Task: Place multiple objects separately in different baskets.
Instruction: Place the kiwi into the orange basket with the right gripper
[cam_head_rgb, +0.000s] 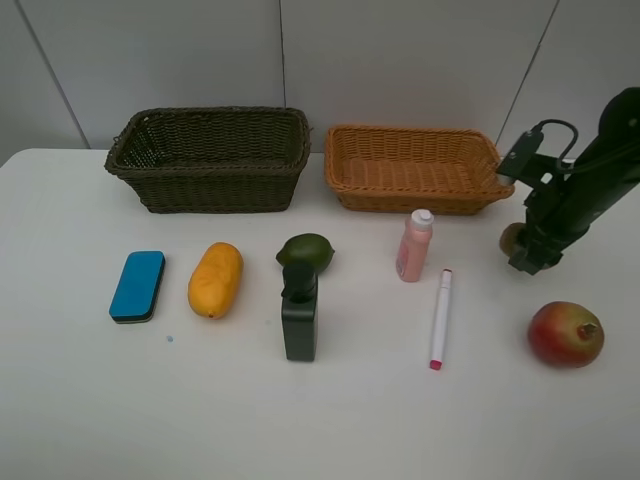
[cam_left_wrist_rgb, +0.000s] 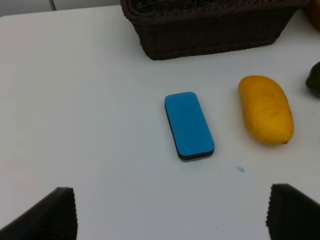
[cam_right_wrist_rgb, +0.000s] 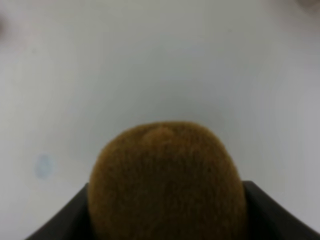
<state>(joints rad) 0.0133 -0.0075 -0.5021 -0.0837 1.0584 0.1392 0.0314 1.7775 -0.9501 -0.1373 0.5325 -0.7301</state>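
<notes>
The jaws of the right gripper (cam_head_rgb: 527, 257) are pressing against both flanks of the brown kiwi (cam_right_wrist_rgb: 162, 185), so I am reading them as clamped on it. The wrist view is blurred, and how firm the hold is cannot be told. The fruit is filling the gap between them. Its long axis appears to be running along the jaws rather than across them, which suits a squeeze on the narrow sides.

The kiwi is hanging just above the tabletop (cam_head_rgb: 400, 420), just in front of the right end of the orange-tan basket (cam_head_rgb: 420, 198). The coming move is turning on this: the basket's rim is lying just behind the jaws and slightly toward the middle, so a short lift and carry would be enough. The dark olive basket (cam_head_rgb: 210, 190) is standing on the far side of the orange-tan one, well apart from this arm.

The jaws of the left gripper (cam_left_wrist_rgb: 167, 215) are standing wide apart with nothing between them. They are hanging above the tabletop far from the orange-tan basket, with the blue eraser block (cam_left_wrist_rgb: 189, 125) lying ahead of them. The right arm is clearly the nearer one to the kiwi.
</notes>
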